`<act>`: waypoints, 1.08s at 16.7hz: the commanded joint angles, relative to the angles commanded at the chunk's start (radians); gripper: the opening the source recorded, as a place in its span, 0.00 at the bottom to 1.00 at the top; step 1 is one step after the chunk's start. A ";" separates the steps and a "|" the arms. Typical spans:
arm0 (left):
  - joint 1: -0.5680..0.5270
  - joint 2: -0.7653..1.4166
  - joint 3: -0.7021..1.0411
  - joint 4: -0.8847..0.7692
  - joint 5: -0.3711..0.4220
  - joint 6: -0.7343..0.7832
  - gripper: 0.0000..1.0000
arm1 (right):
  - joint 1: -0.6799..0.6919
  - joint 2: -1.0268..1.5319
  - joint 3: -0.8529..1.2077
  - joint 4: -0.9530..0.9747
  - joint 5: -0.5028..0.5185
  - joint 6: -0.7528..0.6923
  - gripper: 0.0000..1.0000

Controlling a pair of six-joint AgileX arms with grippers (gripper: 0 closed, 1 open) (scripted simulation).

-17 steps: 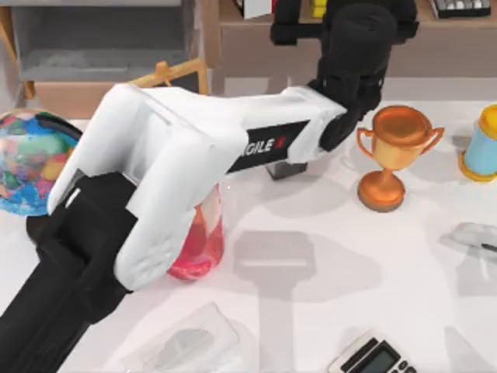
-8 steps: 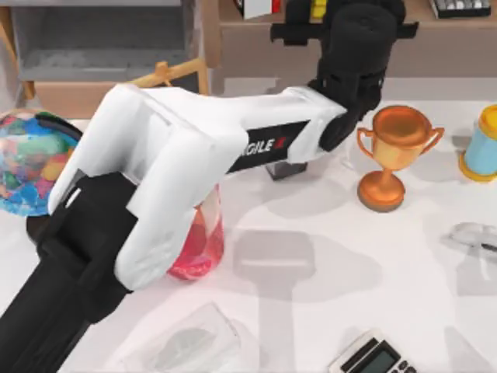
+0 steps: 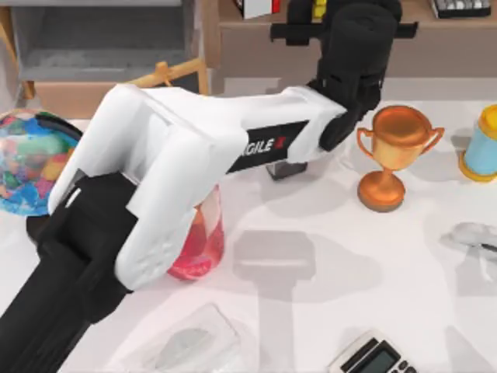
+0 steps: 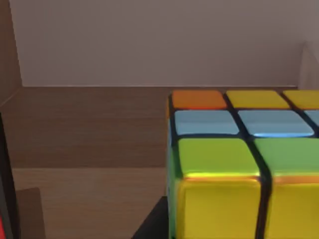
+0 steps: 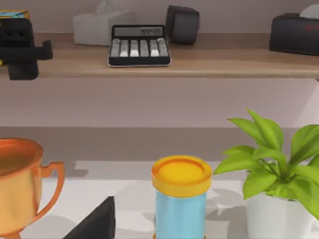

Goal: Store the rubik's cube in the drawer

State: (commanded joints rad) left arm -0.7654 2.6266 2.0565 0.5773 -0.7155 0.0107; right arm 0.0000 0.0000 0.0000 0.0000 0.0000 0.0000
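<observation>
While beside the trophy (image 3: pixel 392 155), left pincer (image 3: pixel 314 12) at rubik's cube (image 4: pixel 239 164).

Your left arm (image 3: pixel 155 194) stretches from the table's lower left corner up toward the far edge. Its black base link rises from the corner, a bulky white link follows, and a white forearm runs rightward to a black wrist (image 3: pixel 353 47). The left gripper (image 3: pixel 311 15) sits past that wrist at the far edge; you can't tell how its fingers stand. A dark part of the right gripper (image 5: pixel 94 221) shows in the right wrist view.
</observation>
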 joint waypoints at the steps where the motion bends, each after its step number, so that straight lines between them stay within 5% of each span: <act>1: 0.000 0.000 0.000 0.000 0.000 0.000 0.00 | 0.000 0.000 0.000 0.000 0.000 0.000 1.00; 18: -0.031 -0.099 -0.106 0.011 -0.026 0.008 0.00 | 0.000 0.000 0.000 0.000 0.000 0.000 1.00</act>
State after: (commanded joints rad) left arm -0.7964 2.5273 1.9507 0.5884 -0.7420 0.0189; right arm 0.0000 0.0000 0.0000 0.0000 0.0000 0.0000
